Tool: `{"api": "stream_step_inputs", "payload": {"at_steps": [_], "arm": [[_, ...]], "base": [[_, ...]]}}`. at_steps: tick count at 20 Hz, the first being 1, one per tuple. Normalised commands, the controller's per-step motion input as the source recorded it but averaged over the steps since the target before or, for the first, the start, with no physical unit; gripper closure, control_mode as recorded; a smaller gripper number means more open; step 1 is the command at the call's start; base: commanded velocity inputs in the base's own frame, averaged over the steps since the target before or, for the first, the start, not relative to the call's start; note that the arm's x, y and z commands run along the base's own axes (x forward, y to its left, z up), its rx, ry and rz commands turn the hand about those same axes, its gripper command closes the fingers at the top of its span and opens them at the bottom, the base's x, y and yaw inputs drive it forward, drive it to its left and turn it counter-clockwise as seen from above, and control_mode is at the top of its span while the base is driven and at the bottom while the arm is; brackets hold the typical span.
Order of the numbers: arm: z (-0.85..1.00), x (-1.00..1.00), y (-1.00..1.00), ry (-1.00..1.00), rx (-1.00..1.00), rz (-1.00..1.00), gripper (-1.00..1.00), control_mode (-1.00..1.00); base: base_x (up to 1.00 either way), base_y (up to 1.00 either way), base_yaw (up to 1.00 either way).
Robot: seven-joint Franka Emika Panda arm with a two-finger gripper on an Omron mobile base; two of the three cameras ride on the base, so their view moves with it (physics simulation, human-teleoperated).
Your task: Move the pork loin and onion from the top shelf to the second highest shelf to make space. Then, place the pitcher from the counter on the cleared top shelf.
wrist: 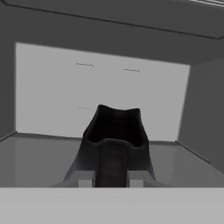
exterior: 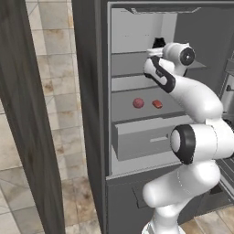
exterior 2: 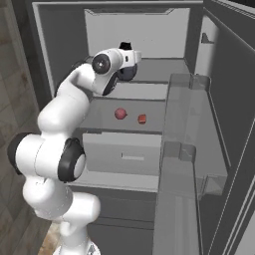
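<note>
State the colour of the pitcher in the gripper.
Dark grey-black, glossy; the pitcher shows best in the hand view.

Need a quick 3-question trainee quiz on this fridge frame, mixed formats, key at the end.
1. True or false: the onion and pork loin both lie on the second highest shelf.
2. Multiple choice: what is the gripper shut on? A) the onion B) the pitcher C) the drawer
3. Fill in: in the hand view, the pitcher is inside the compartment of the ___ shelf.

Key
1. True; they lie apart, the onion to the left in both base views.
2. B; the fingertips clamp the pitcher's handle.
3. top
</note>
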Motion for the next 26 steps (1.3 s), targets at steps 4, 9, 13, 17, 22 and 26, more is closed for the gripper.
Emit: {"api": "stream_step_inputs", "payload": {"at_steps": [4,9,13,17,22,26], "arm": [[-0.02,0.47,0.0,0.0,0.0,0.0,1.0,-1.0],[-0.03,0.44,-0.03,0.0,0.0,0.0,1.0,-1.0],[-0.1,0.41,-0.01,0.0,0.0,0.01,1.0,-1.0],[-0.14,0.38,0.0,0.0,-0.02,0.02,-1.0,-1.0],[-0.21,0.25,0.0,-0.01,-0.05,0.03,-1.0,-1.0],[-0.26,0.01,0.0,-0.07,-0.07,0.05,-1.0,-1.0]], "base": [[0.0,0.0,0.0],[0.0,0.0,0.0],[0.0,0.0,0.0],[0.0,0.0,0.0],[0.0,0.0,0.0],[0.0,0.0,0.0]]}}
